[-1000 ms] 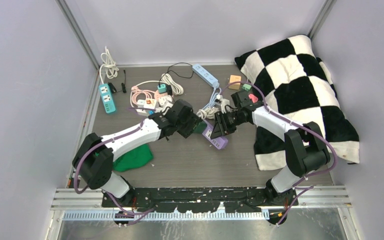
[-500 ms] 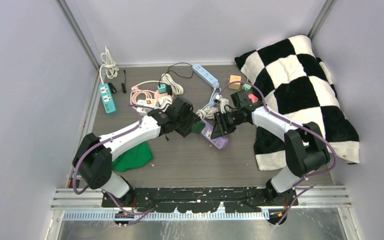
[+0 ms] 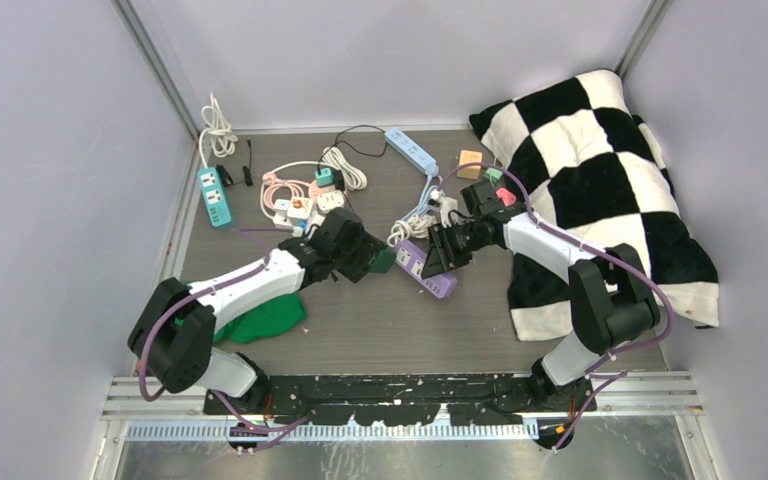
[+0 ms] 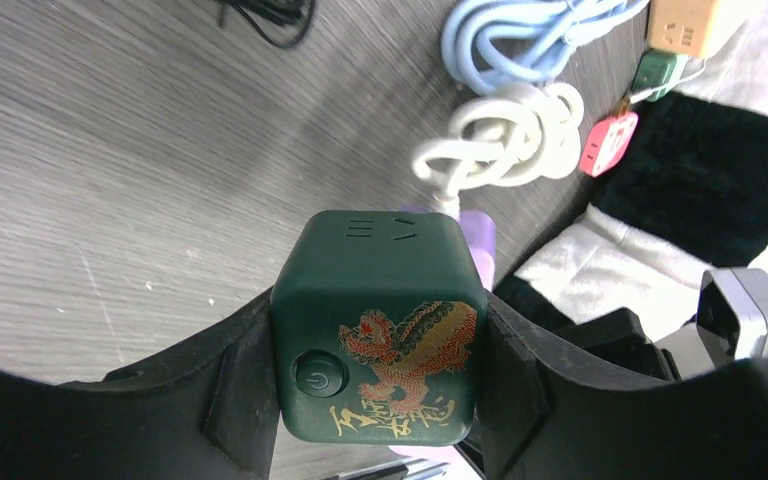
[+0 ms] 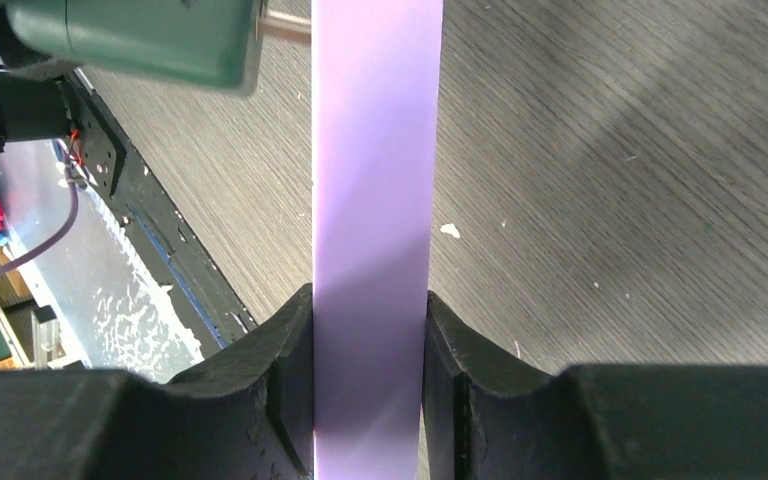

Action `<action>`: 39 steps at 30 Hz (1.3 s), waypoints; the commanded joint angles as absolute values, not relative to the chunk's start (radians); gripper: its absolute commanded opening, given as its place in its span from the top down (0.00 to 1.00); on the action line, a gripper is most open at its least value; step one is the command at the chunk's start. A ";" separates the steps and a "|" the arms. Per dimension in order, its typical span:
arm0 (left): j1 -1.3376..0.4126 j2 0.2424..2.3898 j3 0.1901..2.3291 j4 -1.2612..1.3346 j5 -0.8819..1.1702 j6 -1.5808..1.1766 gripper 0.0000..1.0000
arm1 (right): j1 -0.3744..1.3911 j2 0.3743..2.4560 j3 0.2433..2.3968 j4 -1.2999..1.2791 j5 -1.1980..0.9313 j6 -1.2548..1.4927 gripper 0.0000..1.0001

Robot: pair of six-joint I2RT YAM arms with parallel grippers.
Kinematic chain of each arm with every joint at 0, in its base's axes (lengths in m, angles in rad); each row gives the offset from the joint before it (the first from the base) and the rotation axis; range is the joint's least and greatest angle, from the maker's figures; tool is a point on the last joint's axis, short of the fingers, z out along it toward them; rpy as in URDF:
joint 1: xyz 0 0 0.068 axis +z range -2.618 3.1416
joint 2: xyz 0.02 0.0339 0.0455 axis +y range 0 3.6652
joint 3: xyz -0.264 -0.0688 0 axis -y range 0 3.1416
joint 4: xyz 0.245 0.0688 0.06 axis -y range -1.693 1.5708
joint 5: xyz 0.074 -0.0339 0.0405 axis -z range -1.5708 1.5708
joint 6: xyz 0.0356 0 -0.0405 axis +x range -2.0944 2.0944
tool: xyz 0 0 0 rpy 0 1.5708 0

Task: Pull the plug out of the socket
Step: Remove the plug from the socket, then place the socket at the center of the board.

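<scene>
Plug (image 4: 378, 325): dark green cube, rigid, smooth, probably light. Your left gripper (image 4: 378, 385) is clamping its flat sides, a sound hold. It is sitting just beside the purple socket strip (image 5: 375, 150), a bare prong (image 5: 285, 25) showing between. Your right gripper (image 5: 370, 375) is pinching the strip's long edges, bracing it.

Lab test booth: plain lilac walls (image 3: 40, 150), aluminium frame posts (image 3: 157, 65).

The top external camera looks down from above, behind the arm bases (image 3: 230, 372). Each wrist camera peers close between its jaws; both catch the green plug (image 4: 378, 325) and purple power strip (image 5: 375, 200).
</scene>
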State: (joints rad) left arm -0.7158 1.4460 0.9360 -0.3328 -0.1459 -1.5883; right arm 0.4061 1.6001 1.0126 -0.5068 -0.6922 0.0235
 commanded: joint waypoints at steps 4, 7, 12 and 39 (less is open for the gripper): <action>-0.660 1.269 0.847 -0.065 -0.144 -1.414 1.00 | 0.408 1.573 1.048 -0.475 -0.742 -0.028 0.99; -0.644 1.207 0.813 -0.009 -0.135 -1.307 1.00 | 0.408 1.572 1.053 -0.509 -0.783 -0.079 0.99; -0.609 1.122 0.698 0.237 -0.036 -1.165 1.00 | 0.408 1.569 1.042 -0.542 -0.812 -0.150 0.99; -0.582 1.029 0.563 0.323 0.150 -1.114 1.00 | 0.340 1.806 1.160 -0.608 -0.758 -0.163 0.78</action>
